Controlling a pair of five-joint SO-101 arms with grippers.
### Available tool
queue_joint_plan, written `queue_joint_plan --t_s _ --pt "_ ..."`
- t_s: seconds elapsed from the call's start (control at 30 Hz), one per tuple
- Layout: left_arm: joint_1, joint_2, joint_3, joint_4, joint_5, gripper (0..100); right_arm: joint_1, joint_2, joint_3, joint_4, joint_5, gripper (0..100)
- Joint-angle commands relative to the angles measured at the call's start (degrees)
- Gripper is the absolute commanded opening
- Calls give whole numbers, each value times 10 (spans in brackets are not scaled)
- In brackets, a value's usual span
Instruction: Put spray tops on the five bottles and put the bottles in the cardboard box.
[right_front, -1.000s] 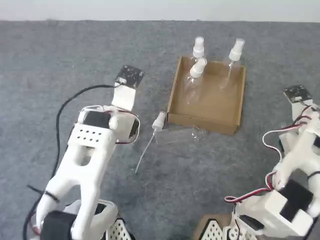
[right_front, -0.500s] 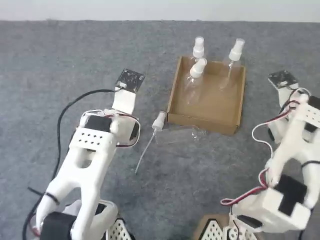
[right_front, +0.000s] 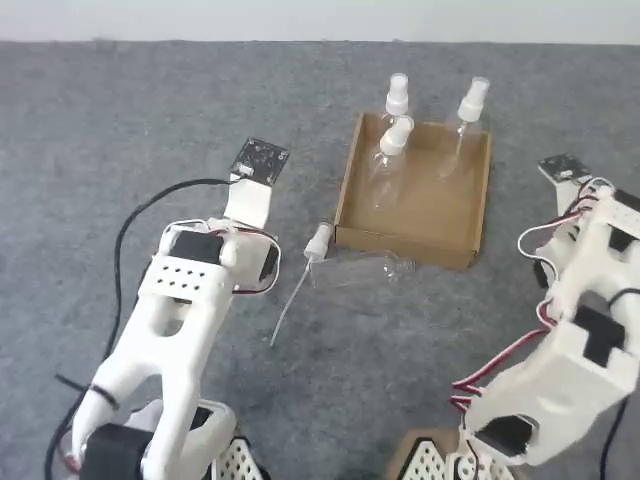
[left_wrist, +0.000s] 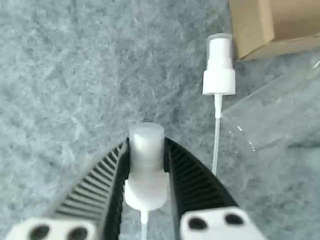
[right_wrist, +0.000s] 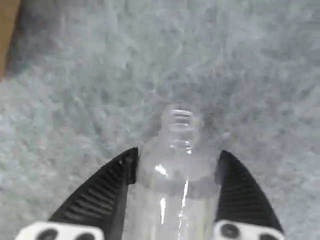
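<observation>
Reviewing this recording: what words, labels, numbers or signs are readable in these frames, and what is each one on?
No text can be read.
The cardboard box is plain.
The spray top in the left hand and the bottle in the right hand bear no print.
The small board on the left arm shows nothing legible.

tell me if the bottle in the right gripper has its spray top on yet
Off. In the right wrist view the bottle in the right gripper shows a bare threaded neck, no spray top on it.
</observation>
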Motion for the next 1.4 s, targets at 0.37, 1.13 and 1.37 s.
queue_joint_plan --t_s 0.37,1.13,1.37 --pt "-4 -28 -17 -10 6 11 24 -146 -78 65 -46 6" --pt "-77 -321 -282 176 10 11 -483 -614 149 95 -284 6" --pt "-80 -325 -397 183 85 11 -642 -584 187 -19 -360 6"
